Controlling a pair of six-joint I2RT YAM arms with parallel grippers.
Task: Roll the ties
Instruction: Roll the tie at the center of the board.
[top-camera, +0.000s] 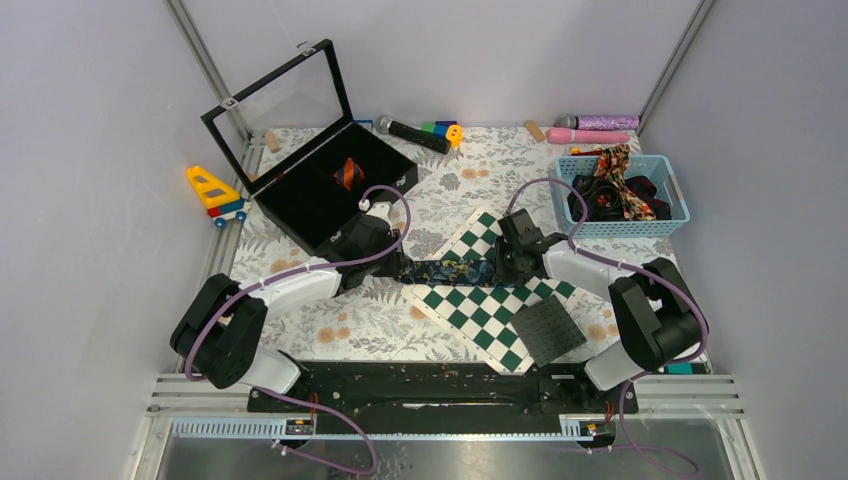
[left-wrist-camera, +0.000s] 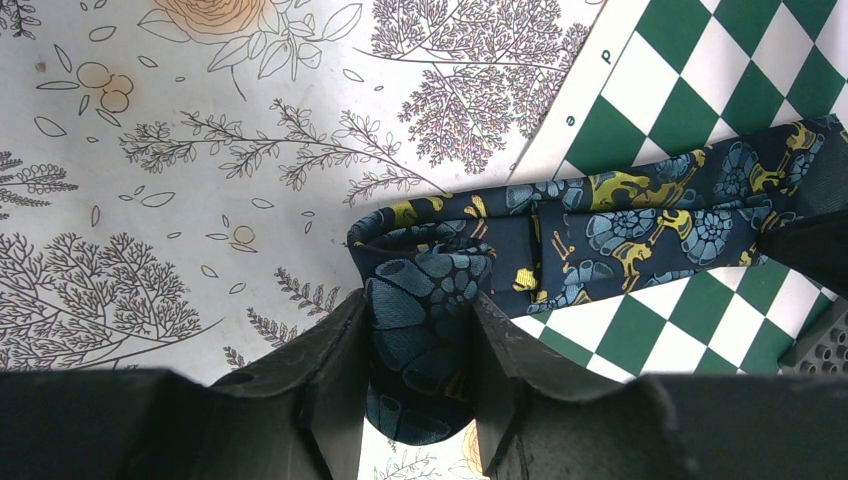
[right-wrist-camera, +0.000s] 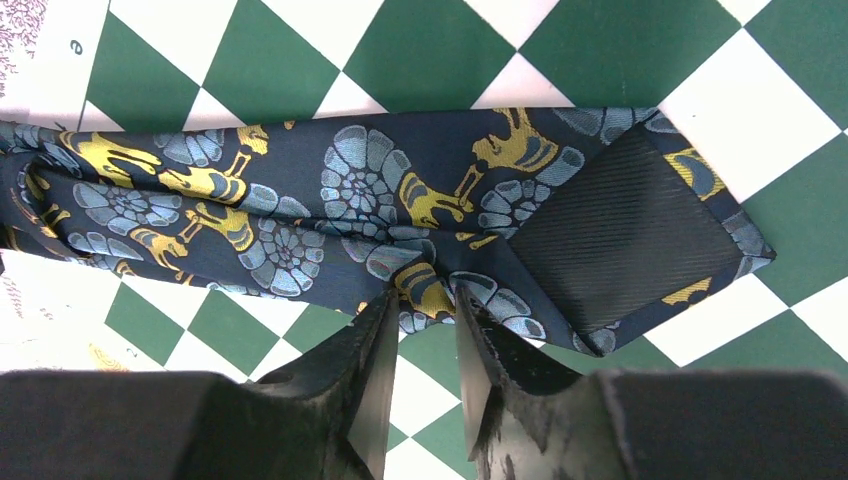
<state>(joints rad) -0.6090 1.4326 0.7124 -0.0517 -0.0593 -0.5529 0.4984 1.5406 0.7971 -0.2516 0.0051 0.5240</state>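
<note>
Only a few printed characters show on the chequered board (left-wrist-camera: 690, 100) under the tie (left-wrist-camera: 640, 225).

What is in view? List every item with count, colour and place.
navy tie: one, blue-yellow print, across the board's left edge
chequered board: one, green-white, centre
display box: one, black, rear left
rolled tie: one, red-orange striped, inside the box
basket: one, blue, rear right
loose ties: several, dark and floral, in the basket
toy truck: one, yellow-red, left edge
microphone: one, black, rear centre
purple tube and pink tube: one each, rear right
perforated pad: one, dark grey, near right
left gripper: black, shut on the navy tie's end
right gripper: black, at the tie's edge, grip unclear
</note>
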